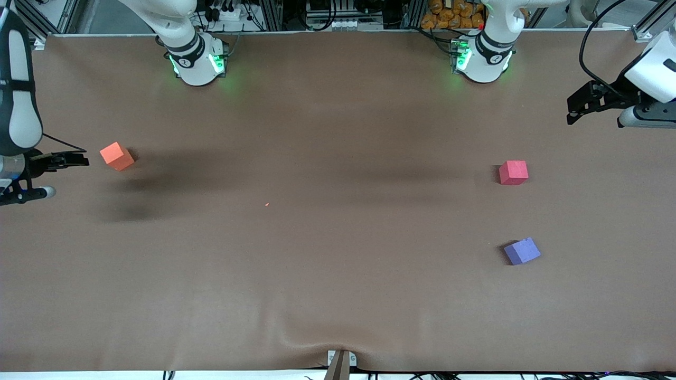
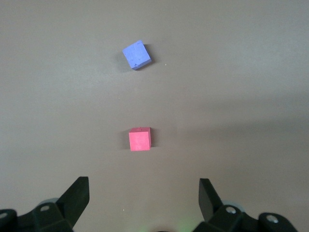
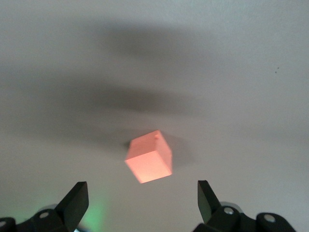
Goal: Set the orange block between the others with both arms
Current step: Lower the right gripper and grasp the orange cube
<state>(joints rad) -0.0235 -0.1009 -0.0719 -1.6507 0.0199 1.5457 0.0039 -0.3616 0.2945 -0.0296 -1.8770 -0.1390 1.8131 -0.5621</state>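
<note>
The orange block (image 1: 116, 156) lies on the brown table toward the right arm's end; the right wrist view shows this orange block (image 3: 149, 157) just ahead of the fingertips. My right gripper (image 1: 79, 158) (image 3: 143, 195) hangs open and empty beside it, not touching. At the left arm's end lie the others: a pinkish-red cube (image 1: 513, 172) (image 2: 140, 139) and, nearer the front camera, a lavender cube (image 1: 522, 251) (image 2: 136, 54), with a gap between them. My left gripper (image 1: 575, 108) (image 2: 144, 193) hovers open and empty above the table's end, apart from both cubes.
The two green-lit arm bases (image 1: 196, 60) (image 1: 480, 58) stand along the table's back edge. A small metal bracket (image 1: 340, 363) sits at the front edge, where the brown cover wrinkles. A tiny orange speck (image 1: 266, 204) lies near mid-table.
</note>
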